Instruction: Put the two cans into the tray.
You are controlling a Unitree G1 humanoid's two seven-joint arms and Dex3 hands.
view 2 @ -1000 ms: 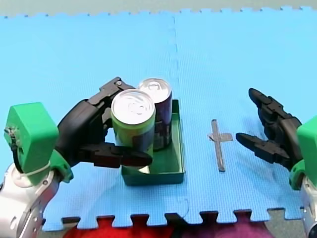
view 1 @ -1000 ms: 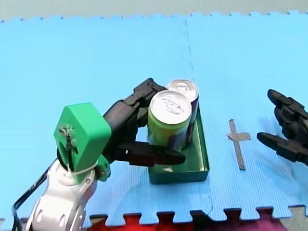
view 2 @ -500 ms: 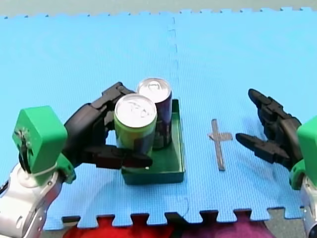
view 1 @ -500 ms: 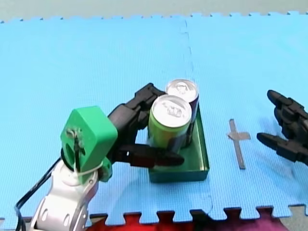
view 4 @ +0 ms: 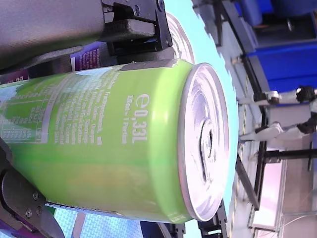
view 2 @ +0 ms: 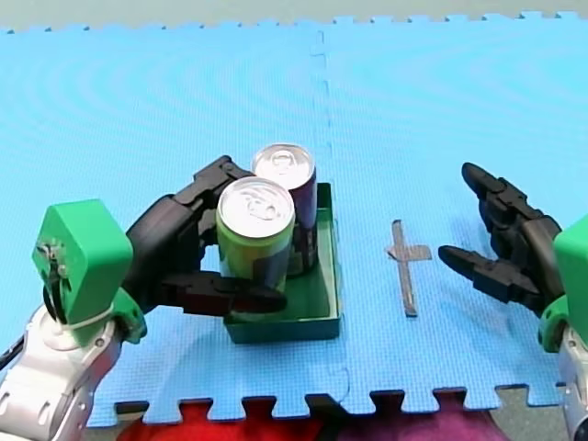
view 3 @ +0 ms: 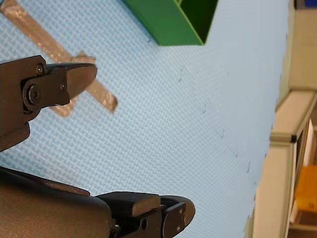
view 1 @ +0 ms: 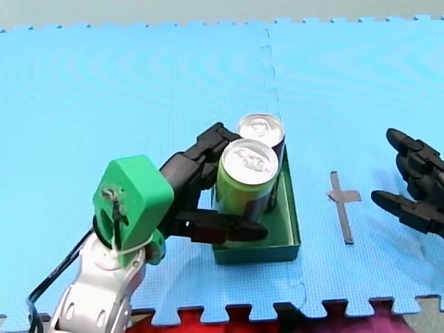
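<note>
Your left hand [view 1: 189,182] is clamped round the middle of the green can [view 1: 244,187], low in the tray [view 1: 290,239]. The purple can [view 1: 261,130] stands just beyond it. The green can looks smooth and thin, so squeeze softly. Your right hand [view 1: 416,191] holds nothing, well apart.

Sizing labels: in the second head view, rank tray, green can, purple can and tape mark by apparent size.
Largest first: tray; green can, in the left hand; purple can, partly hidden so unsure; tape mark. Right hand open beside it.
</note>
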